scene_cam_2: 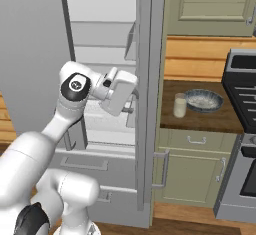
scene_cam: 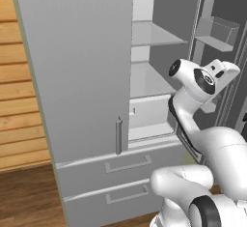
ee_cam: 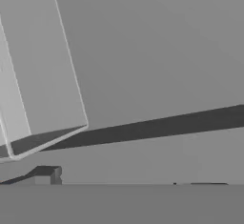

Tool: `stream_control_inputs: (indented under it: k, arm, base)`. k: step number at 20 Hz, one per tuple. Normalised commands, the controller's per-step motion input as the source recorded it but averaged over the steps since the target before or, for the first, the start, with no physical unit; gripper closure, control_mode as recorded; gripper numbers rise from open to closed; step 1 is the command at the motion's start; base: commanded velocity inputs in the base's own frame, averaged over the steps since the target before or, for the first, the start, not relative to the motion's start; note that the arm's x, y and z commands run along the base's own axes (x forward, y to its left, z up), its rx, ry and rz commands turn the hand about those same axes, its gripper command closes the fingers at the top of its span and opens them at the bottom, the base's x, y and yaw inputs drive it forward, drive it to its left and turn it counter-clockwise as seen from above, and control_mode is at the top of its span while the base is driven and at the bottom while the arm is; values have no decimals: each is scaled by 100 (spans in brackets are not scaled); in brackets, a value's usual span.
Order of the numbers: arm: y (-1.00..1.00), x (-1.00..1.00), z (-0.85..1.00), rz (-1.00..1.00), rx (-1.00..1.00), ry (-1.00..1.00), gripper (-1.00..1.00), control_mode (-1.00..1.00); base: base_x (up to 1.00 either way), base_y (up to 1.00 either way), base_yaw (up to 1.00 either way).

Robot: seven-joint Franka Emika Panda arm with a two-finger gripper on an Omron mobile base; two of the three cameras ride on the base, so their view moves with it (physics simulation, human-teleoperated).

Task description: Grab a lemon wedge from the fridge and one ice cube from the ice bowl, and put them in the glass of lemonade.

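The grey fridge (scene_cam: pixel 82 76) stands with its left door shut and its right door (scene_cam_2: pixel 148 104) swung open. My arm reaches into the pale interior over a lower shelf (scene_cam: pixel 147 81). My gripper (scene_cam_2: pixel 129 110) sits low inside, just left of the open door's edge. In the hand view its fingertips (ee_cam: pixel 46 175) barely rise at the bottom, wide apart, open, with nothing between them; beyond are a clear door bin and grey fridge walls. The lemon wedge is hidden. On the counter to the right stand the glass of lemonade (scene_cam_2: pixel 179 105) and, beside it, the ice bowl (scene_cam_2: pixel 204 100).
The open door carries bins (scene_cam: pixel 218 32) close by my hand. Two fridge drawers (scene_cam: pixel 128 163) lie below the arm. A brown counter (scene_cam_2: pixel 200 121) over green cabinets sits right of the fridge, with a stove (scene_cam_2: pixel 242 104) at the far right. A wooden wall (scene_cam: pixel 19 100) is on the left.
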Motion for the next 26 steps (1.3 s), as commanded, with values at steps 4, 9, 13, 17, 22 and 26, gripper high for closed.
stream_control_inputs:
  k: [4,9,13,17,22,26]
  arm:
    - [-69,0,0,-5,0,-1,-100,-100]
    - [-7,-32,4,0,0,-15,-100,-100]
    - [27,-33,20,0,0,-21,-100,-100]
    - [33,-36,10,0,7,-24,-100,-100]
    - [64,-2,-18,4,43,-33,-100,-100]
    - [84,-22,14,9,11,-14,-100,-100]
  base:
    - [0,0,0]
    - [0,0,0]
    - [0,0,0]
    - [0,0,0]
    - [0,0,0]
    - [0,0,0]
